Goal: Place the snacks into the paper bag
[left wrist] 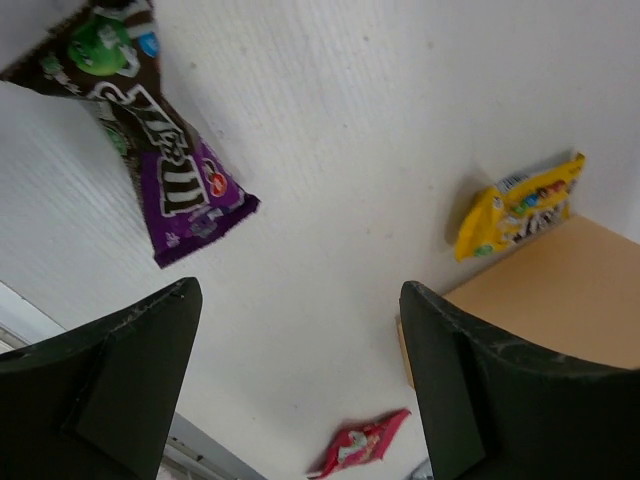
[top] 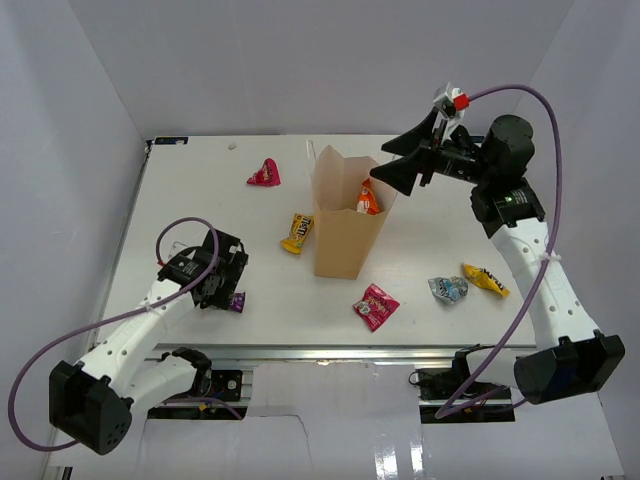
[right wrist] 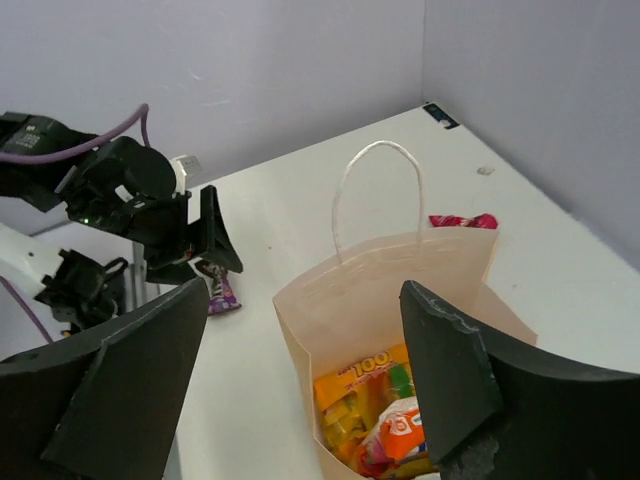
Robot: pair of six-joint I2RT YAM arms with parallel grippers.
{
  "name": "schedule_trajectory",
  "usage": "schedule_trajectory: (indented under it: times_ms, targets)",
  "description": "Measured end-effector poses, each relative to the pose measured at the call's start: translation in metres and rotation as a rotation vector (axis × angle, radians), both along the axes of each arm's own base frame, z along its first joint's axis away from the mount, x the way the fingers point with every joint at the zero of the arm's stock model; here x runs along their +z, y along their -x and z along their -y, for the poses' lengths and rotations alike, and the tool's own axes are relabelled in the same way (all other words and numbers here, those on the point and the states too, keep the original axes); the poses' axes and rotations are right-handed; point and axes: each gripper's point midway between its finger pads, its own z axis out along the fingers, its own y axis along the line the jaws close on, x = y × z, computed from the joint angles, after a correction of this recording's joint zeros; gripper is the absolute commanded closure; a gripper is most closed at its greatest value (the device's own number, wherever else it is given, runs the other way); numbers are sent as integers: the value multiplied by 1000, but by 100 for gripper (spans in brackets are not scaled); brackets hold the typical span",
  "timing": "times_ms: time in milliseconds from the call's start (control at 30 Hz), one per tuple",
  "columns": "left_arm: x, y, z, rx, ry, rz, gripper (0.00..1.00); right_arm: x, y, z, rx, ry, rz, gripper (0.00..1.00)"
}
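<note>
From here the next pick looks like the left arm's: the dark purple-brown crinkly candy packet [left wrist: 165, 165] lies flat on the white desk [top: 200, 190] just beside my left pincer [left wrist: 296, 300], while the right arm is well apart from it on the far side of the tall tan kraft paper bag [top: 345, 225]. In the left wrist view the packet sits up and to the left of the gap, past the tip of the left-hand finger and not between the fingers. Its long axis runs on a diagonal from the upper left corner down toward the middle. I judge the pincer needs to shift that way and turn to cross the packet's narrow width before coming down. The left pincer is released, jaws spread wide with nothing between them. The arm reaches low from its base with the elbow bent and the wrist pitched down over the desk. In the overhead view the pincer hides part of the packet, so I cannot tell whether they touch. My right pincer [right wrist: 303, 300] hovers above the bag's mouth, also spread and empty. An orange packet [right wrist: 365, 385] and others lie inside, and several bright packets remain scattered on the desk around the bag
</note>
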Motion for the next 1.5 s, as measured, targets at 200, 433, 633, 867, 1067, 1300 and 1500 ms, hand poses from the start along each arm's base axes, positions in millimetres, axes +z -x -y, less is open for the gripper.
schedule_trajectory:
  times_ms: [200, 433, 633, 867, 1067, 1300, 1500]
  targets:
    - [-37, 15, -32, 151, -87, -229, 10, 7, 8, 36, -111, 84, 162, 11]
    - [-70, 19, -51, 182, -86, -349, 15, -69, -6, 91, -281, 213, 70, 9]
    - [-92, 6, -54, 142, -70, -397, 38, -134, -4, 118, -339, 301, -51, 9]
    - [-91, -1, -49, 76, -64, -374, 84, -169, 3, 132, -366, 360, -92, 9]
    - [-61, -18, -44, -12, -65, -270, 99, -181, 4, 140, -384, 379, -118, 9]
    - [65, -91, -11, -301, -49, 185, 100, -191, -2, 143, -388, 394, -143, 9]
    - [195, -116, 64, -657, -39, 640, 100, -209, -7, 149, -403, 426, -175, 9]
